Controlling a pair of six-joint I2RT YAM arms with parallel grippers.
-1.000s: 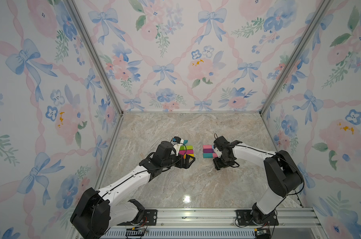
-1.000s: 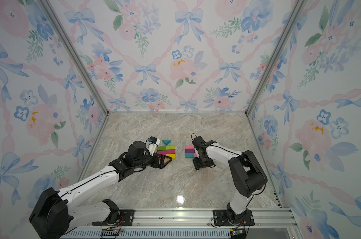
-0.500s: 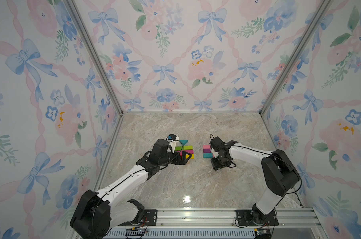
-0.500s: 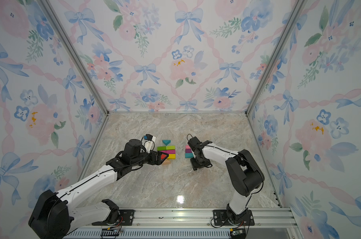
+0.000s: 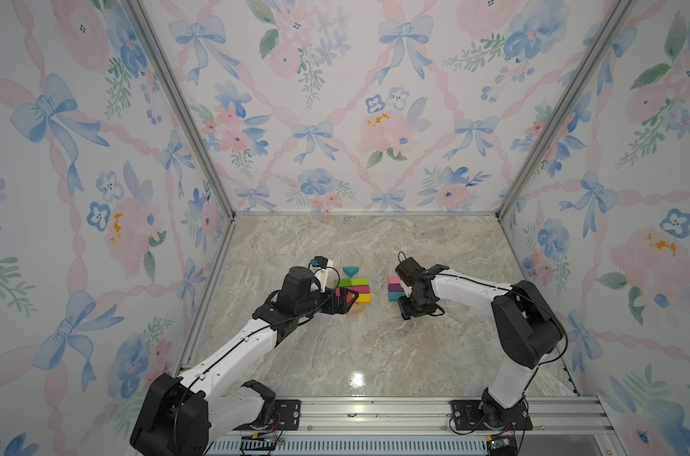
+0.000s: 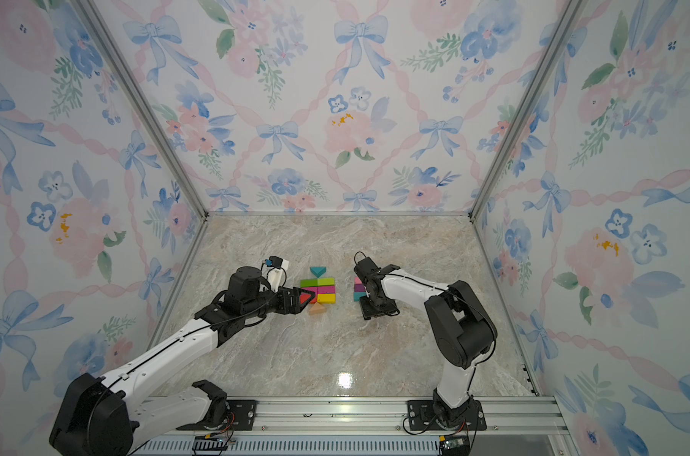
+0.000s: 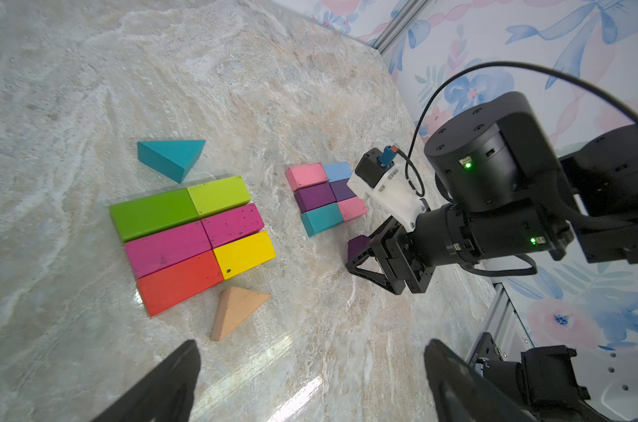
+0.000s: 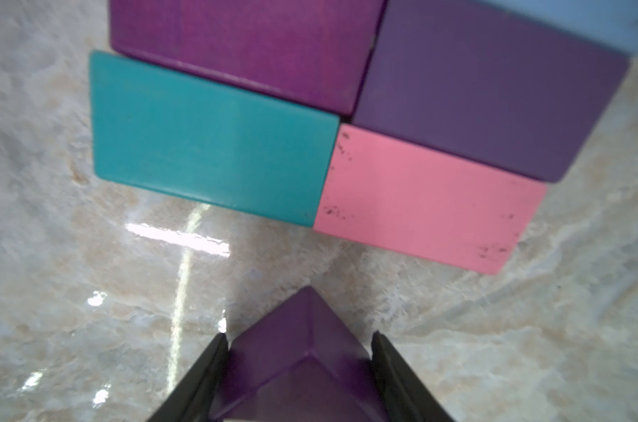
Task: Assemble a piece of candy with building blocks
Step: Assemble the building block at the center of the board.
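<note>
Purple wedge (image 8: 291,329) clamped between the fingers of the right gripper (image 8: 299,338), apex pointing far. It sits just near of the right block group (image 7: 326,197) (pink, light blue, two purple, teal, pink), with a small gap, not touching.

Left block group (image 7: 193,237) (green, lime, two magenta, red, yellow) lies apart to the left on the table (image 5: 355,347). Teal wedge (image 7: 169,157) is just beside its far side, tan wedge (image 7: 233,310) just beside its near side.

Left gripper (image 7: 312,347) is over that group's left end, fingers wide apart, empty.

Glossy, marble-patterned tabletop (image 5: 355,347) mirroring the lamps, bearing a smooth, matt-painted purple wedge (image 8: 299,350), a matt pink block (image 8: 427,204) flecked with dark scuffs and an unpainted, wood-like tan wedge (image 7: 235,310); grooved silver metal rail (image 5: 375,412); matt, flower-printed walls (image 5: 335,118).
</note>
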